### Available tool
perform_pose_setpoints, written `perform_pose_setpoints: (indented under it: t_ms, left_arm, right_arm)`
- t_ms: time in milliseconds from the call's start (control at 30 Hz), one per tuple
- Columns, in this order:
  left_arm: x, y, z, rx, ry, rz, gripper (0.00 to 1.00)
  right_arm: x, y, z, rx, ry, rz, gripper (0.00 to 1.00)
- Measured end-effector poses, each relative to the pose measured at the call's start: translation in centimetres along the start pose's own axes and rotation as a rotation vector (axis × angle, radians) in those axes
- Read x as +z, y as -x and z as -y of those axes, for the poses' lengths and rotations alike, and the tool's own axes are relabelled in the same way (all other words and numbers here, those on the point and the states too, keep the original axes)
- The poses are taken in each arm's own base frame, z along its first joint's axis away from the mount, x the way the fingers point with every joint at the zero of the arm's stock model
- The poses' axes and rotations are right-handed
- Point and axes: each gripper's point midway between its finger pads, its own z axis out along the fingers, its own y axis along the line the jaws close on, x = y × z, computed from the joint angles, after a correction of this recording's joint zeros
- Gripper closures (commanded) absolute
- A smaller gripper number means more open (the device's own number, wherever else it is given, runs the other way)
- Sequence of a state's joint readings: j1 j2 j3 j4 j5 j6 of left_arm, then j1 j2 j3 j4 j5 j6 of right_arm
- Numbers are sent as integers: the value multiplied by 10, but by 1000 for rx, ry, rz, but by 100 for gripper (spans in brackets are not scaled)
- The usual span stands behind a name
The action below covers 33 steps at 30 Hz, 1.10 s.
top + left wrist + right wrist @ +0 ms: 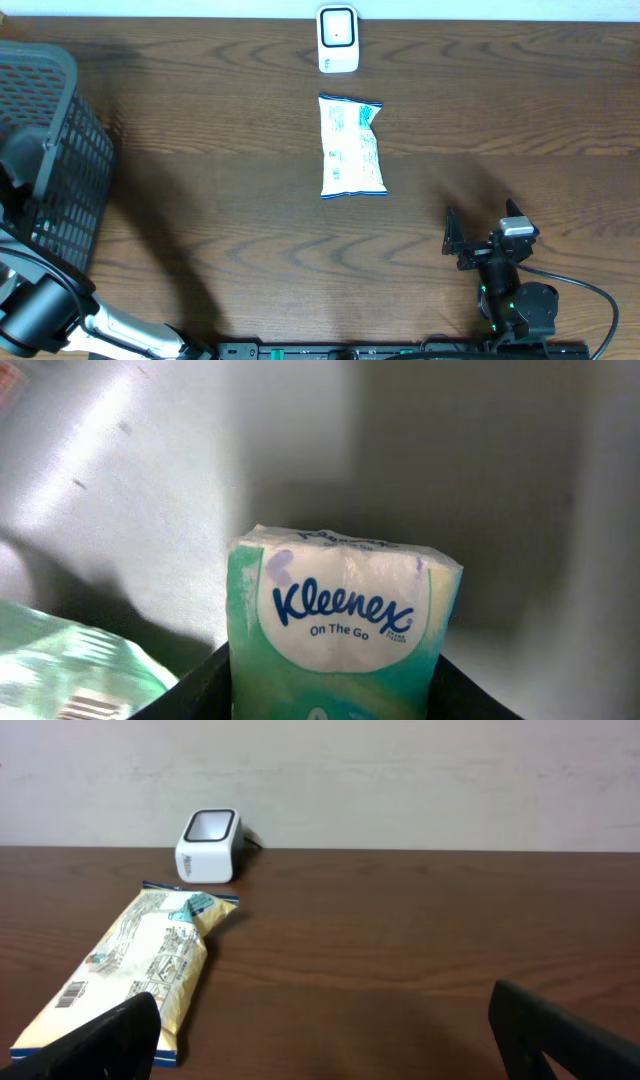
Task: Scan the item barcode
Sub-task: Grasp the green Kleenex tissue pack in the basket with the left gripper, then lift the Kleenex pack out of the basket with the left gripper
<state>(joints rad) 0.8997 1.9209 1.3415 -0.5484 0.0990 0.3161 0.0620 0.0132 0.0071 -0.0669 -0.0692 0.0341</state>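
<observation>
At the far left of the overhead view the left arm reaches down into the dark mesh basket [70,170]. Its wrist camera shows the left end effector [335,695] with a Kleenex pack [340,620] standing upright between its black fingers [190,695]. They sit right against the pack's sides, though I cannot tell whether it is truly clamped. A green packet [70,670] lies just beside it at the lower left. To do this well, I would want a firm squeeze low on the soft pack, then a straight lift clear of the basket wall. After that, its barcode should be turned toward the white scanner [338,38] at top centre. A snack packet [351,147] lies flat on the surface [200,200] just below the scanner, so the carry should pass over it. At the lower right, the right end effector [330,1040] rests wide open, holding nothing.
</observation>
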Motion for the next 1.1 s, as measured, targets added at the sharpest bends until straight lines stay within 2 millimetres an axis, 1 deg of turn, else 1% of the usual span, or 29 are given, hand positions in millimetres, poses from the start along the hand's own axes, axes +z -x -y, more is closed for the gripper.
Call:
perform_pose_setpoints:
  t_ms: [67, 100, 133, 167, 200, 267, 333, 400, 533, 633, 667, 733, 800, 833, 867, 967, 1000, 1033, 1100]
  left_arm:
    - [-10, 13, -3, -20, 14, 59, 52]
    - [-18, 23, -5, -35, 23, 101, 52]
    - [-29, 34, -7, -51, 33, 152, 52]
    - [-47, 48, -9, -70, 41, 222, 52]
    - [-60, 57, -10, -78, 44, 272, 53]
    - [-101, 80, -9, -91, 41, 407, 53]
    - [-151, 101, -6, -102, 28, 562, 52]
    - [-198, 116, -1, -112, 0, 699, 52]
    - [-288, 130, 22, -122, -125, 944, 53]
    - [-341, 133, 47, -129, -274, 1077, 53]
    - [-352, 134, 56, -130, -325, 1098, 52]
    - [-370, 135, 80, -124, -446, 1128, 52]
    - [-375, 133, 113, -107, -570, 1102, 52]
    - [-374, 131, 129, -97, -621, 1079, 52]
    - [-372, 129, 150, -80, -680, 1045, 52]
    - [-364, 120, 204, -27, -810, 953, 53]
    - [-360, 116, 223, -8, -849, 916, 53]
    - [-355, 108, 247, 19, -896, 866, 52]
    - [-346, 96, 282, 61, -956, 790, 53]
  right_arm:
    - [0, 0, 0, 0, 0, 0, 1]
    - [0, 0, 0, 0, 0, 0, 1]
    - [0, 0, 0, 0, 0, 0, 1]
    - [0, 0, 0, 0, 0, 0, 1]
    - [0, 0, 0, 0, 0, 0, 1]
    - [0, 0, 0, 0, 0, 0, 1]
    - [0, 0, 0, 0, -1, 0, 1]
    - [0, 0, 0, 0, -2, 0, 1]
    - [0, 0, 0, 0, -2, 0, 1]
    - [0, 0, 0, 0, -2, 0, 1]
    - [0, 0, 0, 0, -2, 0, 1]
    - [0, 0, 0, 0, -2, 0, 1]
    - [0, 0, 0, 0, -2, 0, 1]
    - [0, 0, 0, 0, -2, 0, 1]
    - [0, 0, 0, 0, -2, 0, 1]
    - [0, 0, 0, 0, -2, 0, 1]
    - [0, 0, 0, 0, -2, 0, 1]
    - [0, 0, 0, 0, -2, 0, 1]
    - [0, 0, 0, 0, -2, 0, 1]
